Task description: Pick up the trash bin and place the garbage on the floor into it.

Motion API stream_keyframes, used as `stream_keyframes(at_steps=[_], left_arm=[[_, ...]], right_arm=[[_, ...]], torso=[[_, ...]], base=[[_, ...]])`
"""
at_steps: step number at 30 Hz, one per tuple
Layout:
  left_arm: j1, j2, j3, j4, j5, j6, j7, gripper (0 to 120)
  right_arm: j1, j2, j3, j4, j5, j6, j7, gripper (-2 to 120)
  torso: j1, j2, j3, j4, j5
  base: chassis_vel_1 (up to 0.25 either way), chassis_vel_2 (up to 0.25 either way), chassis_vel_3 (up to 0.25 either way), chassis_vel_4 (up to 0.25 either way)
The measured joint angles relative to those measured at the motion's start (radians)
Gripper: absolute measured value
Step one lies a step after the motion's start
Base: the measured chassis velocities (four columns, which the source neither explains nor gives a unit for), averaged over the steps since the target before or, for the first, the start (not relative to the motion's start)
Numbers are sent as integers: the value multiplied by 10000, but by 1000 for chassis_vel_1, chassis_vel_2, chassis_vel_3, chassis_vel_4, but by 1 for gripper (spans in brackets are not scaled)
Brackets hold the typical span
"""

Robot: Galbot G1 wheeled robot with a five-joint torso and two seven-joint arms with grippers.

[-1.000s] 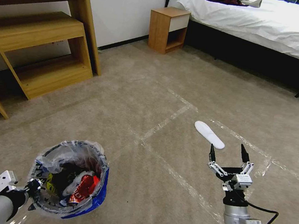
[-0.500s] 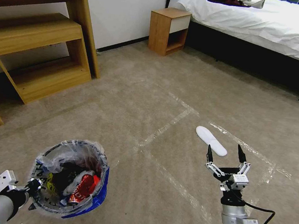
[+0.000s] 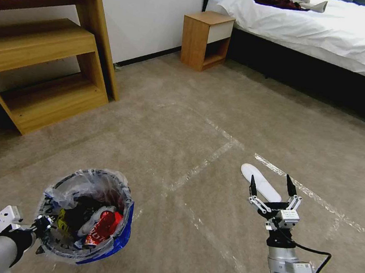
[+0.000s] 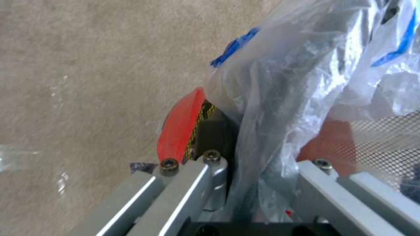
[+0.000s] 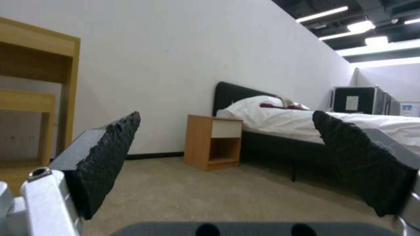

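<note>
One insole (image 3: 261, 182) is the garbage left on the floor (image 3: 202, 112), at four o'clock, just beyond the right tool (image 3: 270, 185), whose jaws gape wide above it. Left tool (image 3: 41, 227), at eight o'clock, grips the trash bin (image 3: 85, 215) by its rim. Next, I judge, comes a descent onto the insole; open carpet surrounds it.
</note>
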Motion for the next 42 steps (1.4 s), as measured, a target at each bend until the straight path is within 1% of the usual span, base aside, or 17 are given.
stream_keyframes(at_steps=[10,14,17,19,22,28,30,31,34,37,39,40,42], left_arm=[[16,-41,14,0,48,0,19,0],[43,-65,14,0,66,0,20,0],[71,-87,15,0,80,0,22,0],[96,-107,14,0,89,-1,21,0],[105,-112,11,0,90,0,22,0],[110,-126,10,0,91,0,24,0],[112,-127,10,0,91,0,26,0],[116,-134,9,-1,91,0,27,0],[118,-135,4,0,95,0,27,0],[121,-135,-4,0,99,0,27,0],[122,-135,-8,0,100,0,27,0],[123,-134,-11,0,100,0,27,0],[122,-134,-13,0,100,0,27,0]], right_arm=[[86,-4,-66,-86,-15,52,-107,100],[80,2,-68,-115,-74,92,-133,100],[63,6,-69,-124,-100,130,-140,100],[26,8,-72,-123,-110,143,-151,100],[22,10,-80,-126,-118,156,-165,100],[22,18,-96,-129,-121,174,-191,100],[22,18,-97,-129,-122,174,-191,100],[22,22,-113,-134,-121,175,-202,100],[25,25,-118,-137,-124,174,-203,100],[33,30,-120,-140,-138,175,-203,100],[45,35,-124,-154,-174,191,-198,100],[66,38,-126,-175,-211,232,-190,100],[100,42,-115,-243,-273,397,-269,100]], torso=[[0,0,-1,0,4],[1,0,-1,-2,-1],[0,0,-1,0,8],[0,0,-1,0,-2],[0,0,0,1,5],[0,0,-1,-3,-3],[1,0,-1,-3,-2],[1,0,0,-1,6],[0,0,0,0,6],[0,0,-2,0,-1],[0,0,0,0,-2],[0,-1,-1,0,4],[0,0,0,0,1]], base=[[-144,146,147,-150],[-176,172,172,-187],[-179,189,197,-194],[-185,195,208,-181],[-196,181,196,-186],[-193,187,185,-191],[-170,199,180,-190],[-184,213,183,-207],[-187,205,179,-188],[-142,142,148,-154],[-83,102,108,-76],[-19,47,65,-76],[0,0,0,0]])
